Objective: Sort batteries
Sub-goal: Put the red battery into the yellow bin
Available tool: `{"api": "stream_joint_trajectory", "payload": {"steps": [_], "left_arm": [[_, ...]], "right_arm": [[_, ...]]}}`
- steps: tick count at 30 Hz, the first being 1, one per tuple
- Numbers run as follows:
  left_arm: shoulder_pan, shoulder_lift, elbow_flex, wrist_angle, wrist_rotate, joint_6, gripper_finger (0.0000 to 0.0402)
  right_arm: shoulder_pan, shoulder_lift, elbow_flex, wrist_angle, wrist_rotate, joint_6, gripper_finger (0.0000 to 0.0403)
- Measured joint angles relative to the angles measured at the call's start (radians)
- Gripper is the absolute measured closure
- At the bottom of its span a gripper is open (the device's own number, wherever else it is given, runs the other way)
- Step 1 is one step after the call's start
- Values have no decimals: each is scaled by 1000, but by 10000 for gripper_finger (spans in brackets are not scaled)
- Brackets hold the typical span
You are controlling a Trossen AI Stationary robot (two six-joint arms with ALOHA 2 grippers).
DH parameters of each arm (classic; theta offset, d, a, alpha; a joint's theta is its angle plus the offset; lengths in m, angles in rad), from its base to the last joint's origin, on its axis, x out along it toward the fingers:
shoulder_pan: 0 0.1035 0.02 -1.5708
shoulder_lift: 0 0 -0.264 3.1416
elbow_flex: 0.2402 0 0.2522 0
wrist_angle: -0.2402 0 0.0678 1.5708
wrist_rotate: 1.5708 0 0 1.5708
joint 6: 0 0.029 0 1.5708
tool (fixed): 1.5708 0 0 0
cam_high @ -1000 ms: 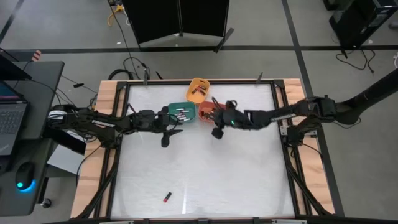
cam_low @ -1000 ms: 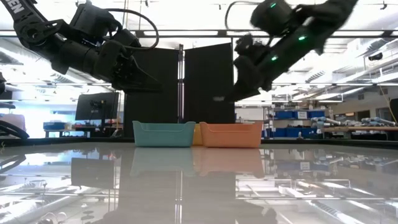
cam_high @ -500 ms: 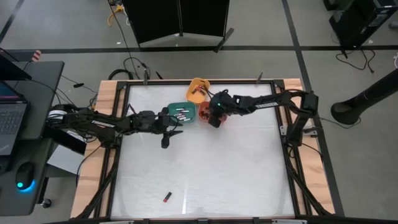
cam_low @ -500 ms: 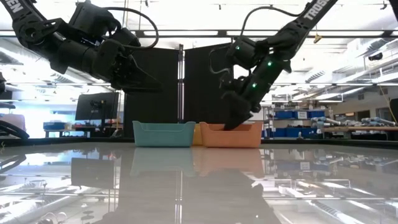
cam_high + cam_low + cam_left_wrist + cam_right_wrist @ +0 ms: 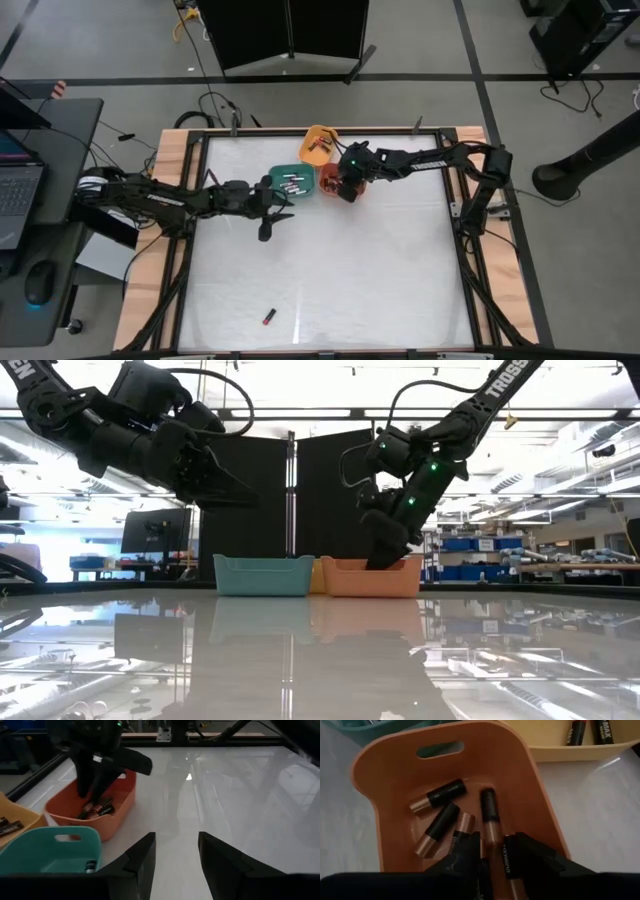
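Three small bins sit together near the table's far edge: teal [image 5: 291, 181], orange [image 5: 332, 183] and yellow [image 5: 318, 144]. The orange one holds dark batteries with copper ends. Several batteries [image 5: 440, 822] lie on the orange bin's floor [image 5: 395, 785]. My right gripper [image 5: 491, 855] points down inside the orange bin [image 5: 370, 576], part open. My left gripper [image 5: 177, 845] is open and hovers above the bare table just in front of the teal bin [image 5: 47, 850]. One red-and-dark battery [image 5: 269, 317] lies alone near the table's near edge. My right gripper is opening by a dark battery with Duracell lettering [image 5: 508, 862]. It comes from above, pointing down into the orange bin. The battery lies in the bin with the loose batteries. I cannot tell whether it touches them.
A wooden frame [image 5: 183, 200] borders the white table. Wide free tabletop [image 5: 330, 270] stretches from the bins to the near edge. A desk with a laptop and a mouse [image 5: 35, 290] stands to the left of the table. Cables lie on the floor beyond the far edge.
My right gripper has swung from above the table in front of the orange bin toward the far edge and dropped down into that bin. Its arm has stretched out straight over the table's far right part.
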Motion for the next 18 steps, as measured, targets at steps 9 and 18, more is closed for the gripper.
{"api": "stream_joint_trajectory", "payload": {"steps": [9,18], "left_arm": [[-104,0,95,-257,-54,-11,245],[-312,0,306,-840,-82,-266,245]], "right_arm": [[45,-62,0,-57,16,-3,263],[242,-207,-7,-216,212,68,392]]}}
